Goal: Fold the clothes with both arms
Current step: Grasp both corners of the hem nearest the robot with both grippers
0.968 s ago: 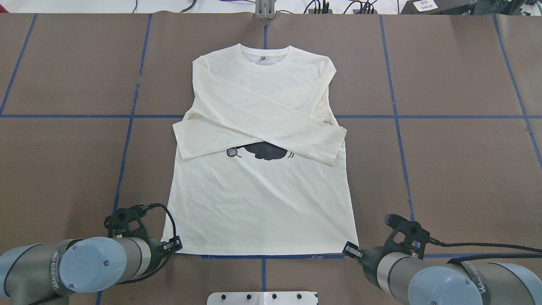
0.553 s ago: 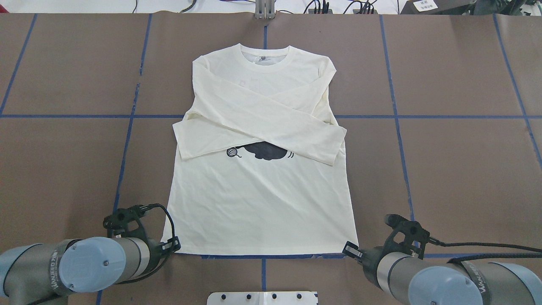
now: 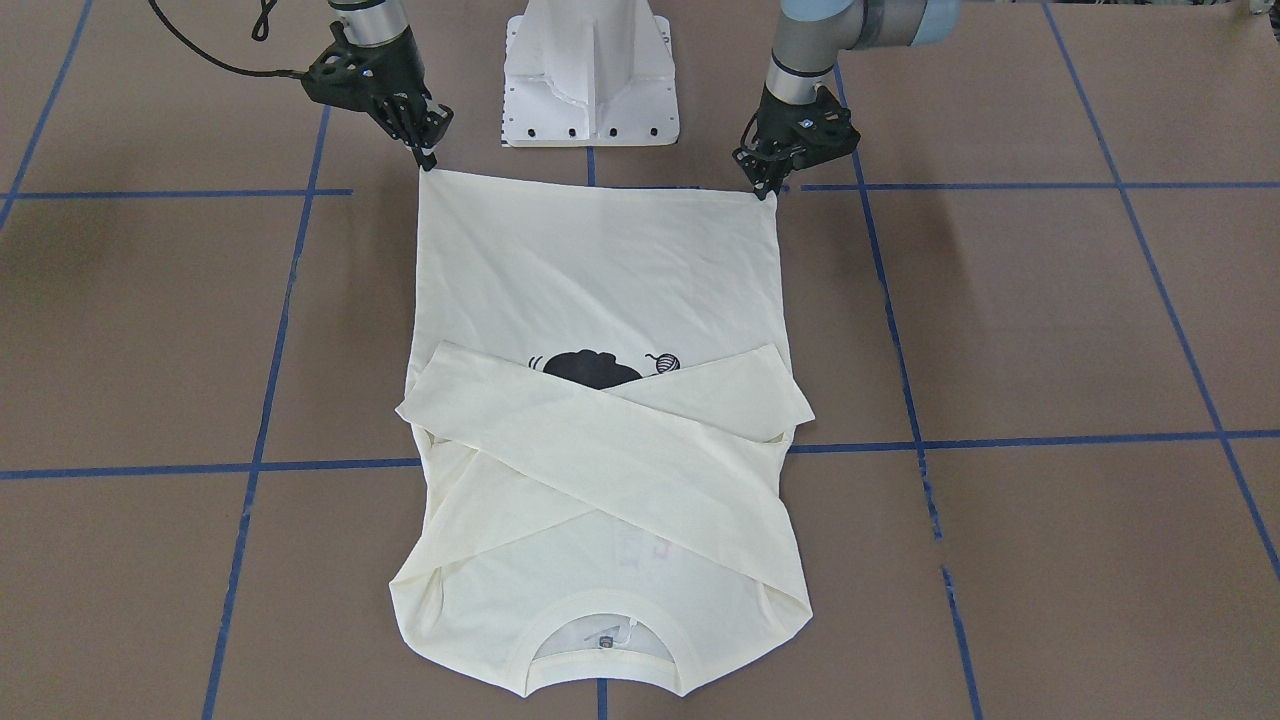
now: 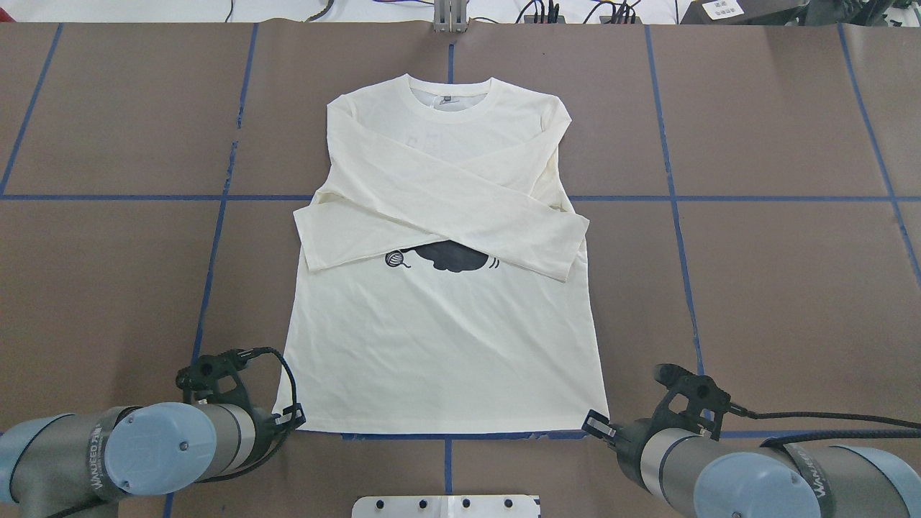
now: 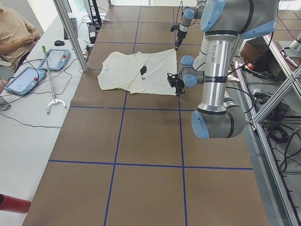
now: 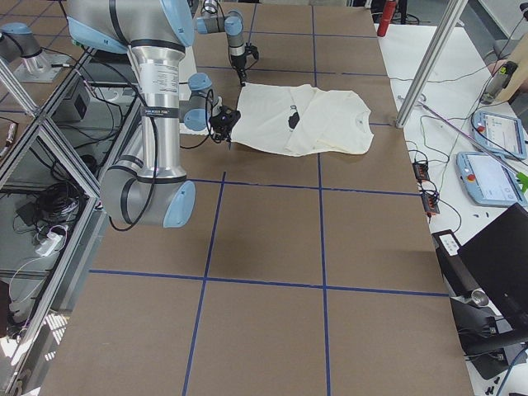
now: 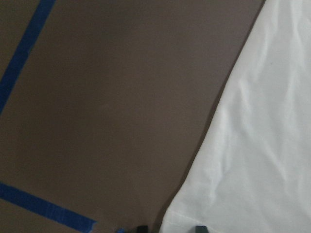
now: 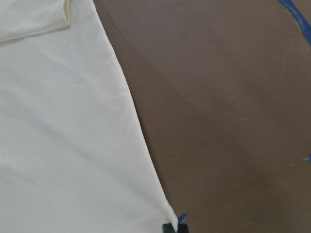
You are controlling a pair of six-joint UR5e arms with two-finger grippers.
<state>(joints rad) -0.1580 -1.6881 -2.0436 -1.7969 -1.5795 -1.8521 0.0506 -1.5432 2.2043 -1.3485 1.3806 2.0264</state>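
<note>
Cream shirt flat on brown table, face up, neck at the far edge, hem nearest the robot base. Both sleeves folded in and crossed over the chest, covering most of the black cat print; only the lower part and a small yarn ball visible. Blue tape lines gridding the tabletop under and around the shirt.

Left gripper down at the hem corner on its own side, fingertips touching the cloth at the very corner. In the left wrist view, two dark tips at the bottom edge with a small gap, astride the shirt's corner; fingers slightly apart, cloth between or just under them, cannot tell whether pinched.

Right gripper at the other hem corner, tips pointing down onto it. In the right wrist view, tips close together right at the corner; looks nearly closed on the edge, but grip on the cloth cannot be confirmed.

Person seated beyond the table end, beside two tablets.
</note>
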